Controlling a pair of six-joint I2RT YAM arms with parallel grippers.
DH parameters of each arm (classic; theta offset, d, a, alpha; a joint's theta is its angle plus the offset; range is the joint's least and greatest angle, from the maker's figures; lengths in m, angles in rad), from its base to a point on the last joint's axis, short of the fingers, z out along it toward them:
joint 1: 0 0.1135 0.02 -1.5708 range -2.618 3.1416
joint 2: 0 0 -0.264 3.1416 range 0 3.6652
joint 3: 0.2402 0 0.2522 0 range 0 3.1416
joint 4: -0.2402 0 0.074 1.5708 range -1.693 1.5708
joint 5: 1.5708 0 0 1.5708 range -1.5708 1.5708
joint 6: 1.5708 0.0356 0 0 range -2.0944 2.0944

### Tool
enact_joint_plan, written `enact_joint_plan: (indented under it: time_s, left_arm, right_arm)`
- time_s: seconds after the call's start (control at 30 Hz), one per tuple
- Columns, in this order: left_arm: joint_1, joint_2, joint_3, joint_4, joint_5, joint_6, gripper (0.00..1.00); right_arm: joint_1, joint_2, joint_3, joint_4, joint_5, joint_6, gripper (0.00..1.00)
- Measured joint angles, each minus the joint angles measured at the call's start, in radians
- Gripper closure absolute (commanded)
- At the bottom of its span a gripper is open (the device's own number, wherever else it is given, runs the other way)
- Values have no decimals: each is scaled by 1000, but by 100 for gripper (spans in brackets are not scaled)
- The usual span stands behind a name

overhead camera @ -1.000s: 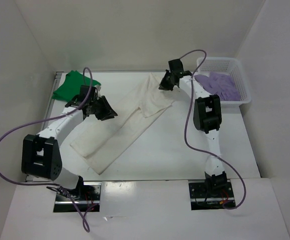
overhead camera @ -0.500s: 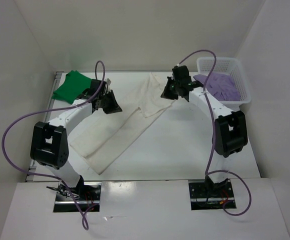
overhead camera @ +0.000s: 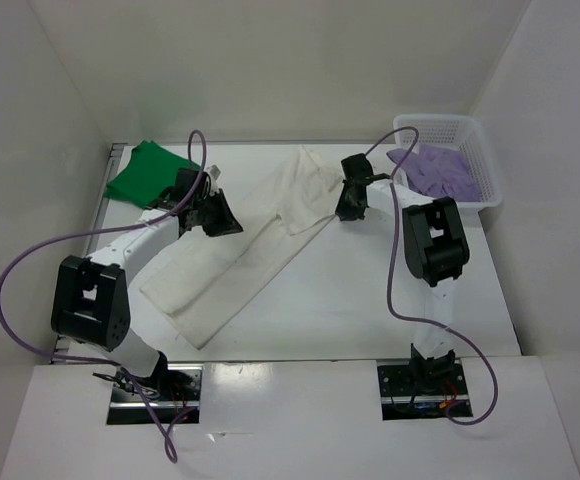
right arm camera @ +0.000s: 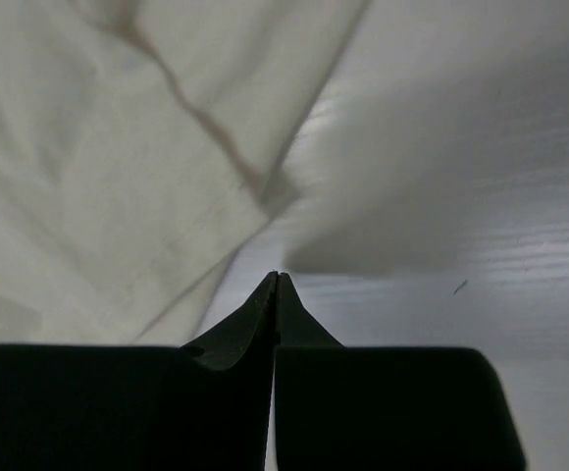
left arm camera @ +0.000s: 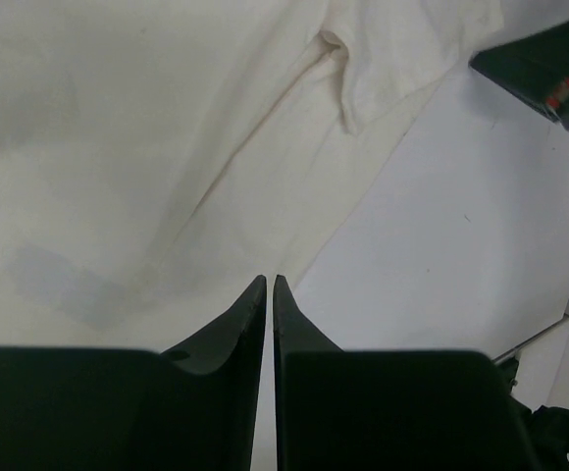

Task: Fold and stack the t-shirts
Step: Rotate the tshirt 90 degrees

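From above, we see the white t-shirt [overhead camera: 240,255] stretched slantwise across the middle of the table [overhead camera: 370,290]. The green t-shirt [overhead camera: 145,172] sits at the far left corner, and the purple t-shirt [overhead camera: 440,168] fills the basket [overhead camera: 435,120] at the far right corner. The left gripper [overhead camera: 225,218] is at the white t-shirt's left edge, the right gripper [overhead camera: 348,208] at its sleeve.

Left wrist: the fingers are nearly pressed together over the cloth's edge, and we can't tell if cloth is caught.

Right wrist: the fingers are pressed tight together beside a raised fold.

- A spread shirt [overhead camera: 232,262] lies diagonally across the middle of the bench [overhead camera: 390,290].
- A folded shirt [overhead camera: 145,172] sits at its far-left corner.
- A third shirt [overhead camera: 442,170] lies in the basket [overhead camera: 440,119], far right.
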Motion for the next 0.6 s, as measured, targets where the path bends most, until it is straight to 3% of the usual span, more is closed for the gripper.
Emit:
enact_joint_plan:
  time_s: [0.27, 0.37, 0.5, 0.6]
  left_arm:
    - [0, -37, -5, -5, 35, -2, 86]
    - [0, -36, -2, -13, 51, -2, 83]
    - [-11, -5, 40, -18, 66, -3, 81]
    - [-37, 56, 93, -19, 72, 0, 80]
  right_arm:
    - [-37, 181, 226, 3, 23, -9, 100]
    - [-37, 276, 383, -37, -4, -16, 100]
    - [-37, 451, 702, -106, -36, -33, 87]
    - [-37, 460, 763, -138, -59, -40, 75]
